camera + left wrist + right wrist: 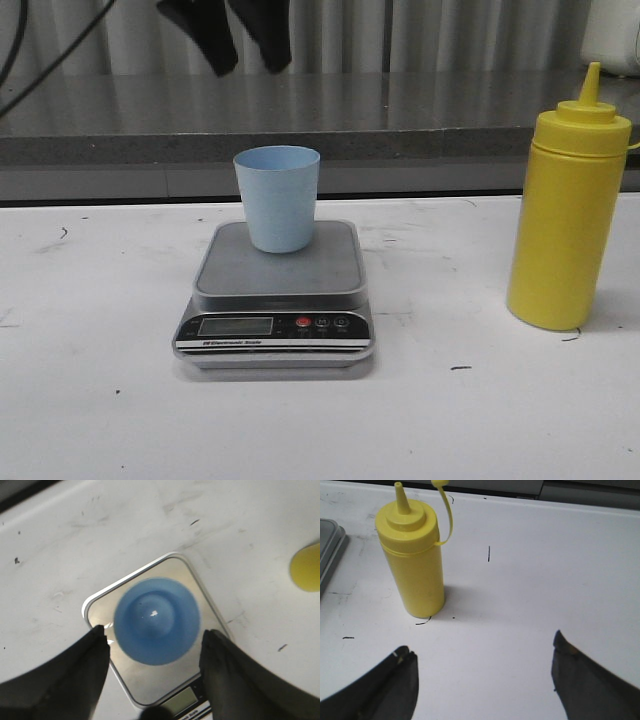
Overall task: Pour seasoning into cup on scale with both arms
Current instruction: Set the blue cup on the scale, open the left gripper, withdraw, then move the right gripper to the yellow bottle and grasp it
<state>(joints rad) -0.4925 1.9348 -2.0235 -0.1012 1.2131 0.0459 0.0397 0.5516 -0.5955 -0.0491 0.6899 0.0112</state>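
Two end effectors are seen, both with fingers spread apart and nothing held. The left end effector [155,642] is poised above the cup [277,198], its dark fingers [90,655] showing on either side of the rim from above. The light blue cup is set upright on the grey platform of the scale [277,300], towards the back edge. The scale is placed on the white tabletop [100,400]. The seasoning [566,215] is stood upright on the tabletop, well apart from the scale on the robot's right, its tethered cap off the nozzle. The right end effector [482,667] is held above bare tabletop near the seasoning, touching nothing.
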